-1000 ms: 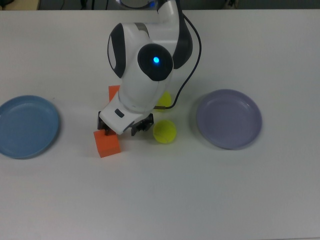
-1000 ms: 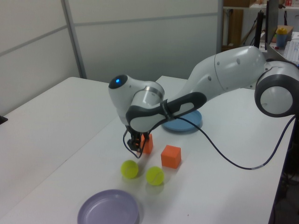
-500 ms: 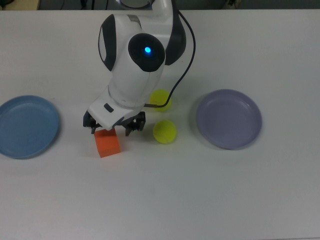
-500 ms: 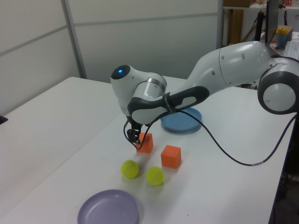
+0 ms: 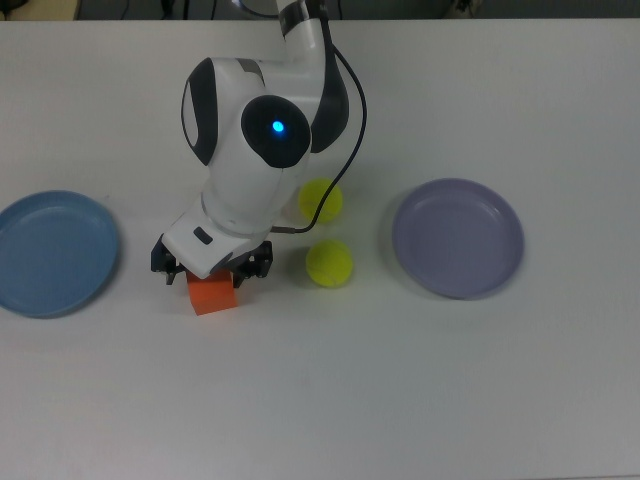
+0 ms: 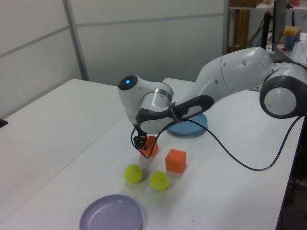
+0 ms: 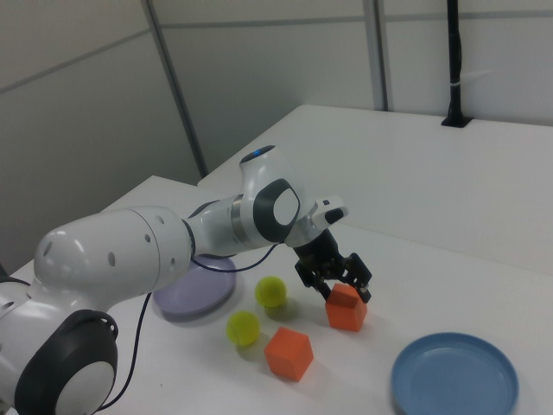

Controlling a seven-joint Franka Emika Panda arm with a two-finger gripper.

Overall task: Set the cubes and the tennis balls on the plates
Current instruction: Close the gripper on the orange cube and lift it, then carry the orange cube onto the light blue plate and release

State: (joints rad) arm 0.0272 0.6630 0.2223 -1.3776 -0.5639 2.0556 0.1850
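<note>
My gripper hangs open right over one orange cube, a finger on each side of its top. The right view shows the gripper just above this cube. The second cube stands close by, and my arm hides it in the top view. Two tennis balls lie between the cubes and the lavender plate. The blue plate sits at the top view's left. Both plates hold nothing.
A black cable runs from my arm down past the nearer ball. The white table stretches out around everything. Grey wall panels stand behind the table in the left view.
My gripper has moved toward the top view's left, from beside the cube to directly over it, and it has stayed at about the same height. The cubes, balls and plates have stayed put.
</note>
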